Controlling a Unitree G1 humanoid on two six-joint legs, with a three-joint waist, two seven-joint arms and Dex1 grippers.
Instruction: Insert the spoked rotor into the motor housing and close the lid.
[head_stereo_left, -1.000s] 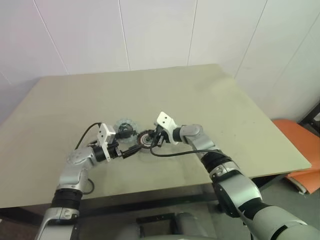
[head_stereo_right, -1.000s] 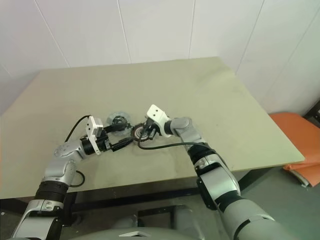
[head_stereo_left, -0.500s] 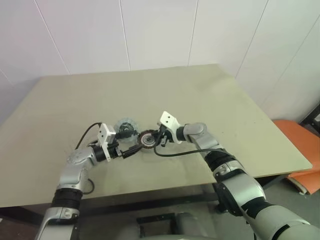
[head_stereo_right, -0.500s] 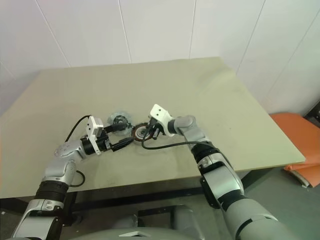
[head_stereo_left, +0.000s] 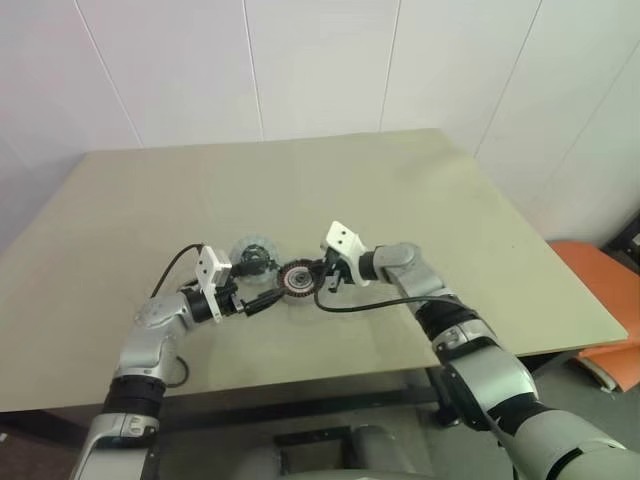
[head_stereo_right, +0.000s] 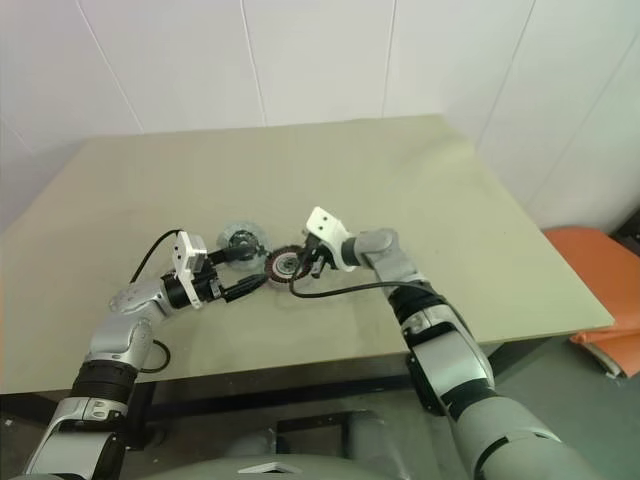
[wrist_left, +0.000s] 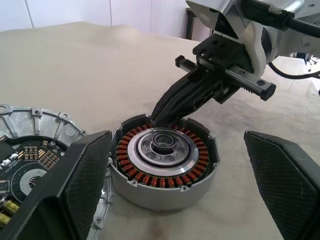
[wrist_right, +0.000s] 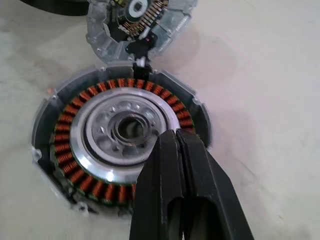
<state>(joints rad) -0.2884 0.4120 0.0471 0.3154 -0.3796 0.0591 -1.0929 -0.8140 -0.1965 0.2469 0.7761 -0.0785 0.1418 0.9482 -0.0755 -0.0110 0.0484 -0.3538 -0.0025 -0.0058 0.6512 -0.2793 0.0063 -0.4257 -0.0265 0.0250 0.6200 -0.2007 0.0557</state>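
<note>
Copper-wound spoked rotor (wrist_left: 163, 160) sits inside silvery round motor housing (wrist_left: 200, 186) — lid (wrist_left: 30, 135) still off, right hand (wrist_left: 162, 112) pinched together, left hand (wrist_left: 175, 195) spread apart.

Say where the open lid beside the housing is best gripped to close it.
Grip the lid by its silvery scalloped rim, at the edge farthest from the motor housing, coming in level from that side. It lies flat, circuit side up, and a black link seems to join its near edge to the housing.

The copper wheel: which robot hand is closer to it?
Right. The right gripper, shut, has its tips on the spoked rotor; the left gripper sits open just beside it.
</note>
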